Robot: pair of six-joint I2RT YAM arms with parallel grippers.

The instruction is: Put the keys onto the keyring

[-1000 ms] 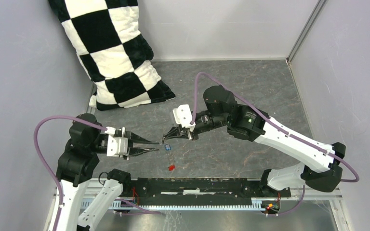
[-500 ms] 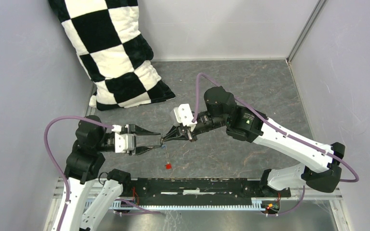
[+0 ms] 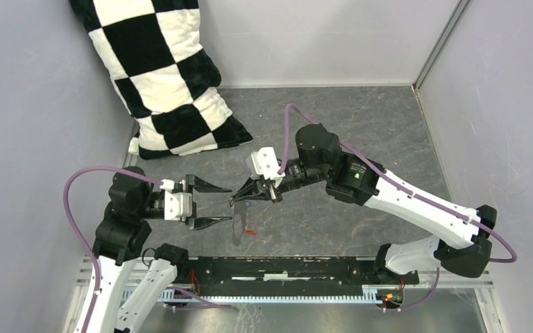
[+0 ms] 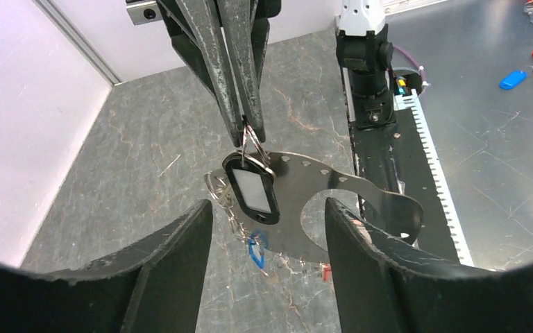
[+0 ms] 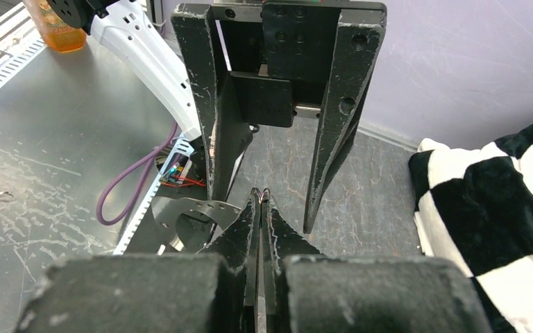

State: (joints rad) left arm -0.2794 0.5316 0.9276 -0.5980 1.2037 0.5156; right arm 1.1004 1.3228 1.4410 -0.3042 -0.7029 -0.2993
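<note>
1. Left gripper (image 3: pixel 231 204): jaws spread, holding nothing.
2. Right gripper (image 3: pixel 236 200): jaws pressed together, pinching the keyring (image 4: pixel 251 146) wire.
3. Dark tag (image 4: pixel 252 196) and blue key (image 4: pixel 255 251) hang from the keyring between both grippers, over the worktop (image 3: pixel 361 118) middle.
4. Metal plate (image 4: pixel 361 201) hangs behind the tag.
5. Red key (image 3: pixel 250 232): lowest; contact with the worktop cannot be told.
</note>
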